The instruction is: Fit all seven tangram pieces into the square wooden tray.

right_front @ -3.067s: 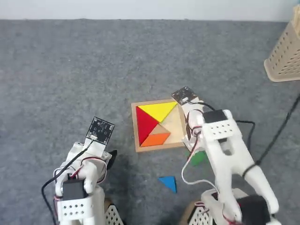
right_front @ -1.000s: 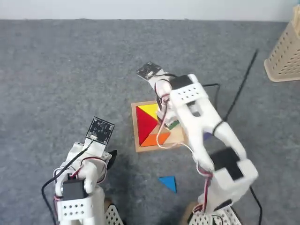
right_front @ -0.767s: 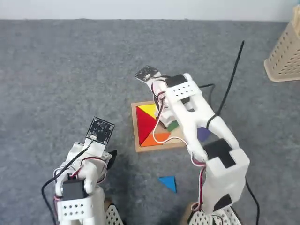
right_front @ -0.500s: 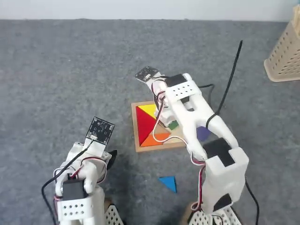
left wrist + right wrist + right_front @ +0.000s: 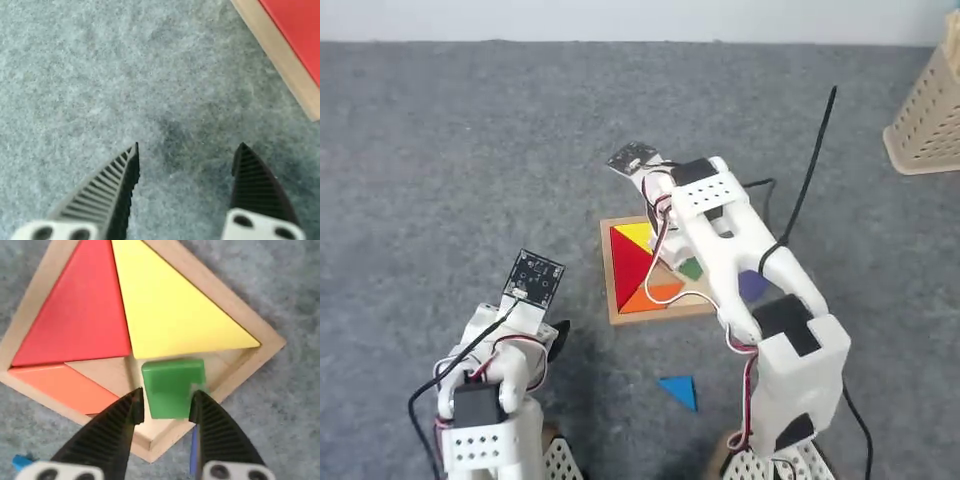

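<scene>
The right pincer (image 5: 167,396) clamps the green square (image 5: 172,380) by two opposite edges, holding it over the bare part of the square wooden tray (image 5: 262,346), next to the yellow triangle (image 5: 170,305), ready for seating. The left pincer (image 5: 187,150) hangs wide over the worktop (image 5: 75,75) beside the tray, clear of the working arm. The blue triangle (image 5: 679,390) lies outside, unfitted

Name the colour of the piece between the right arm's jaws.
Green. The square piece shows best in the right wrist view.
</scene>
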Motion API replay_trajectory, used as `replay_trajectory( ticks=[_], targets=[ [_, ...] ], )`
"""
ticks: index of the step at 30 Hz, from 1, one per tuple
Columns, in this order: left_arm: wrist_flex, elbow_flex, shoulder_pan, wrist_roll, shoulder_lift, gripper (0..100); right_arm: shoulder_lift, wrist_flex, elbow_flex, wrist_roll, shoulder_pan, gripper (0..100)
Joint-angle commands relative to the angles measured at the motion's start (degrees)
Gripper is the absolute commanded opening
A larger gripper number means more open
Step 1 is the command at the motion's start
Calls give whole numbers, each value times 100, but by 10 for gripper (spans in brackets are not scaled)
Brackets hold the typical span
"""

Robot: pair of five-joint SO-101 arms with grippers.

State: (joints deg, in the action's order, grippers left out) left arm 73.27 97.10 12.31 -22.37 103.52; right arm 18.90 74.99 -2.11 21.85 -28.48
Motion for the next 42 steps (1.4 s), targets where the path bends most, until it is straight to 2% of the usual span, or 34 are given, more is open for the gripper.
replay_trajectory(
  ticks=[1, 3, 6, 7, 9, 15, 23, 34, 37, 42],
  targets=[
    [26, -48, -18, -26, 88, 280, -242, 303, 378, 35, -66, 144],
    [26, -48, -18, -26, 88, 280, -426, 382, 378, 9, -40, 126],
    [26, -48, -18, -26, 88, 280, -699, 391, 369, -352, 119, 8],
    [26, -48, -18, -26, 88, 280, -752, 382, 360, -431, 215, 2],
    [26, -48, -18, -26, 88, 280, -813, 365, 352, -457, 418, 26],
    [26, -48, -18, -26, 88, 280, -523, -189, -53, -484, 637, 7],
    [26, -48, -18, -26, 88, 280, -92, -374, -185, -484, 110, 7],
    [26, -48, -18, -26, 88, 280, 127, -391, -158, -484, -207, 7],
    [26, -48, -18, -26, 88, 280, -75, -330, -123, -501, -295, 7],
    [26, -48, -18, -26, 88, 280, -1174, -215, -308, -941, -57, 7]
  ],
)
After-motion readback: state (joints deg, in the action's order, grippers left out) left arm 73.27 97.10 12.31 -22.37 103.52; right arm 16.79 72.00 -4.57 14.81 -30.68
